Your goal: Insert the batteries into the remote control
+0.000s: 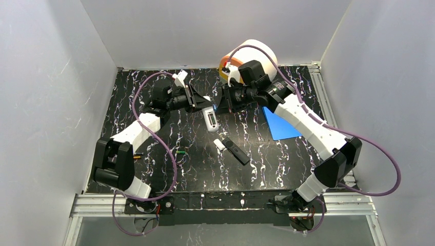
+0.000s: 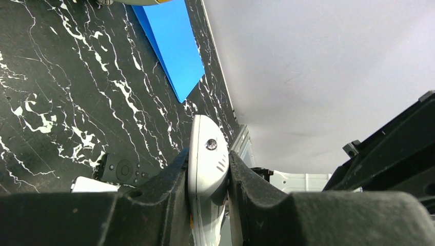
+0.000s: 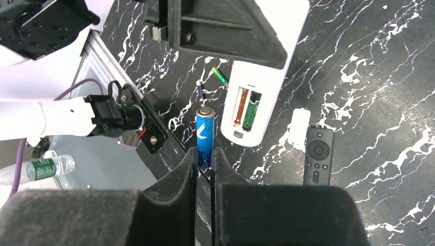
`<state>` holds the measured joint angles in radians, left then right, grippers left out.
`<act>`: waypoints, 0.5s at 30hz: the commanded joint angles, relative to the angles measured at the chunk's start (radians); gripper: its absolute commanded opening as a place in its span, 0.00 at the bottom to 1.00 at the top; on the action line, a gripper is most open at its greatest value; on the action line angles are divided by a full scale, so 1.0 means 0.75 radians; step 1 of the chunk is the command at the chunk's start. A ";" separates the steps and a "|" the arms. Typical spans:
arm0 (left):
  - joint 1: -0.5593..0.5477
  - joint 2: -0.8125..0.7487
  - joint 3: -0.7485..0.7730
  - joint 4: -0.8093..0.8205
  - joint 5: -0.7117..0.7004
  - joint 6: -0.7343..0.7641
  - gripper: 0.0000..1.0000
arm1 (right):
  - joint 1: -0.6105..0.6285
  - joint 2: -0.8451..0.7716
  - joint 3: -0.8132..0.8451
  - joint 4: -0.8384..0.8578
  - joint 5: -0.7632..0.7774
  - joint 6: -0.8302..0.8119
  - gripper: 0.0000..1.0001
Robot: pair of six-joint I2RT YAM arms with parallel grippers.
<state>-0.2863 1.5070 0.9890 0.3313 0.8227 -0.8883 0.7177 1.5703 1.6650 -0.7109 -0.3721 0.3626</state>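
Batteries show up in three spots. One blue battery (image 3: 205, 134) is pinched in the right gripper (image 3: 205, 156). Its two fingers are pressed tight on the battery's lower end. The battery sticks up out of the fingers with its metal tip pointing away. It is held up off the table (image 1: 154, 171), just beside the white remote (image 3: 256, 102).

The white remote is gripped by the left gripper (image 2: 208, 171). Those fingers squeeze it from both sides. In the top view the remote hangs from the left gripper near the middle of the table, and the two grippers face each other there. The back of the remote is open. A green battery (image 3: 251, 114) sits in one slot. The slot next to it shows an orange-brown strip.

A loose green battery (image 3: 220, 76) lies on the table past the white remote. A small dark one lies near it, but it is too small to tell its color.

A black remote (image 3: 318, 156) lies flat on the table, buttons up. A small white lid (image 3: 299, 128) lies right beside it. A blue sheet (image 2: 172, 43) lies farther off, near the table's edge. A big white tape roll (image 1: 251, 59) stands at the back, behind the right arm.
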 commanded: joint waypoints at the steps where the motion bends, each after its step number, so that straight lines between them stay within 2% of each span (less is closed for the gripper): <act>1: -0.008 -0.008 -0.001 0.084 0.023 -0.056 0.00 | 0.024 0.050 0.095 -0.139 -0.049 -0.069 0.09; 15: -0.016 0.006 -0.003 0.123 0.042 -0.080 0.00 | 0.061 0.145 0.118 -0.173 0.024 -0.051 0.09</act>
<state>-0.2905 1.5169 0.9890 0.3832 0.8234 -0.9401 0.7589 1.6615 1.7000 -0.8249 -0.3676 0.3328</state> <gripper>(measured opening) 0.233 0.152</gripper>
